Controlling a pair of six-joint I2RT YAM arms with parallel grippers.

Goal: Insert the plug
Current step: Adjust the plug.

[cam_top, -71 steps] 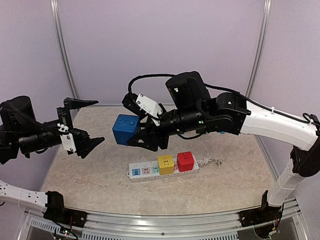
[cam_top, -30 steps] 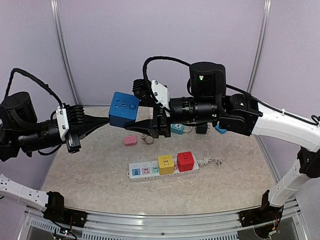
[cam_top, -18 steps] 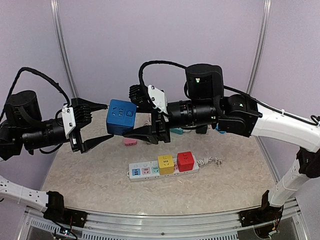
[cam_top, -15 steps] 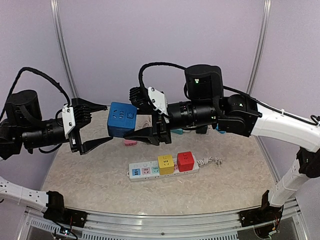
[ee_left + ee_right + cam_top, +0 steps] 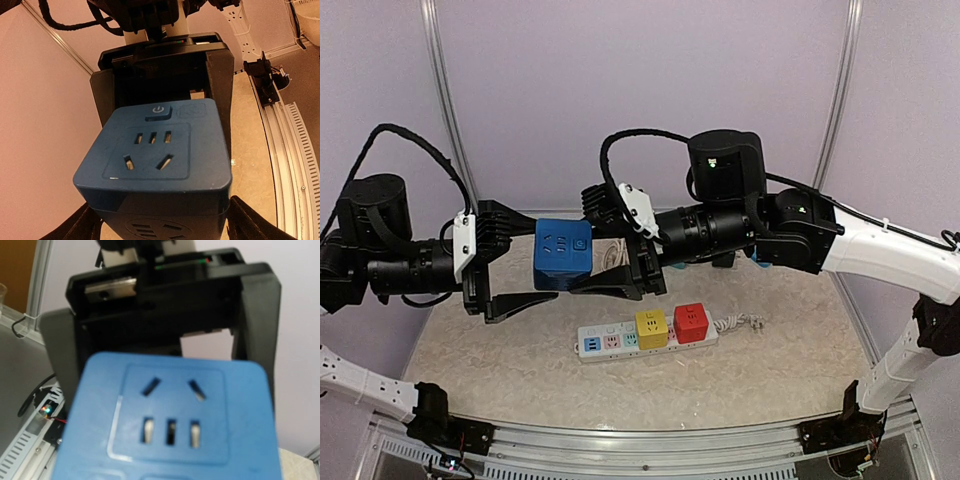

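Note:
The plug is a blue cube (image 5: 562,254) with socket faces, held in mid-air above the table. My right gripper (image 5: 603,250) is shut on it from the right, one finger above and one below. My left gripper (image 5: 532,260) is open. Its fingers (image 5: 525,302) reach past the cube's left edge above and below. In the left wrist view the cube (image 5: 160,155) fills the middle, with my fingertips (image 5: 249,224) beside its lower corners. The right wrist view shows the cube (image 5: 170,425) close up, hiding my own fingers. A white power strip (image 5: 610,342) lies on the table below.
A yellow cube (image 5: 651,328) and a red cube (image 5: 691,322) sit plugged into the strip, whose cord (image 5: 745,322) trails right. A teal item (image 5: 761,256) lies at the back behind the right arm. The table's metal front rail (image 5: 650,440) runs along the near edge.
My left gripper has gone from shut to open and moved in around the cube's left side. The right gripper has raised the blue cube, then lowered it slightly.

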